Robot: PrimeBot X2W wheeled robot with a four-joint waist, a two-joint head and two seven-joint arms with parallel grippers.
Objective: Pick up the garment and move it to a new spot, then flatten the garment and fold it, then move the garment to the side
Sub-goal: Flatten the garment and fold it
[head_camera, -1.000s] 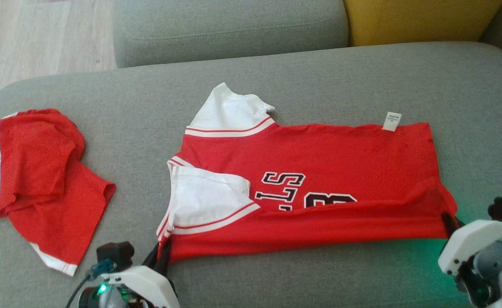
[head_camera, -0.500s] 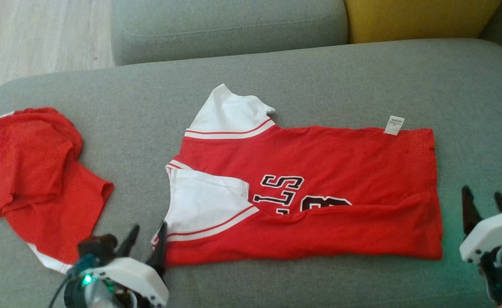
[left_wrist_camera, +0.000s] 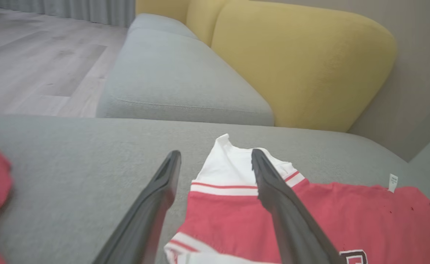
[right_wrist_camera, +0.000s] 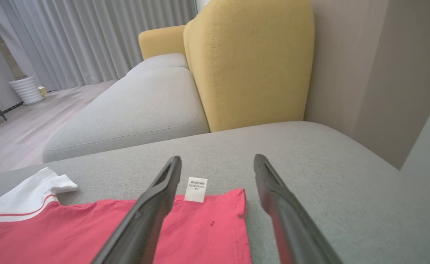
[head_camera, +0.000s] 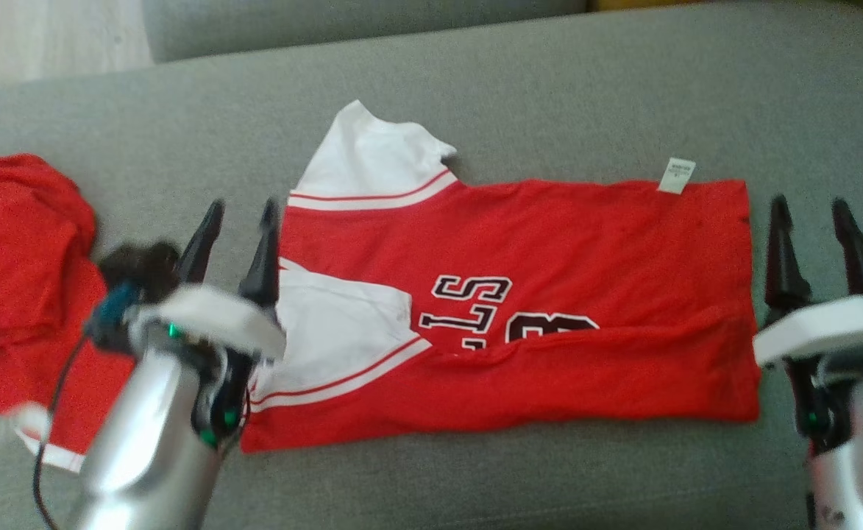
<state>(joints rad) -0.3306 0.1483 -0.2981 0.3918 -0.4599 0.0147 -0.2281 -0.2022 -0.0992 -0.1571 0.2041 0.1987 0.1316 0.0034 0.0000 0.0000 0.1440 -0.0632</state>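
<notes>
Both grippers wide open, nothing in either. My left gripper (head_camera: 242,206) sits centre-left of the head view, fingers (head_camera: 203,239) pointing up the frame. Its inner finger overlaps the left edge of the jersey (head_camera: 549,294), can't tell if it touches cloth. My right gripper (head_camera: 808,202) is at the right edge of that frame, jaws spread, just beside the jersey's right edge

Jersey lies spread across the middle of the head view on the grey sofa seat (head_camera: 549,81), long side running left to right. Red body, black lettering (head_camera: 475,305) near centre. Lower long edge is folded up over the body and covers the bottom of the lettering. White upper sleeve (head_camera: 372,158) sticks out at the jersey's upper left, white lower sleeve (head_camera: 335,331) is folded in over the red at lower left. White label (head_camera: 676,175) stands off the top edge near the upper right corner

Left wrist view: one finger (left_wrist_camera: 156,205) over bare seat, the other across the upper sleeve and red body. Right wrist view: label between my fingers, one finger (right_wrist_camera: 149,212) across red cloth, the other over bare seat

Second red garment (head_camera: 19,280) lies crumpled at the left edge of the head view, apart from the jersey. Yellow backrest (left_wrist_camera: 302,66) upper right of the left wrist view, wood floor (left_wrist_camera: 35,55) upper left
</notes>
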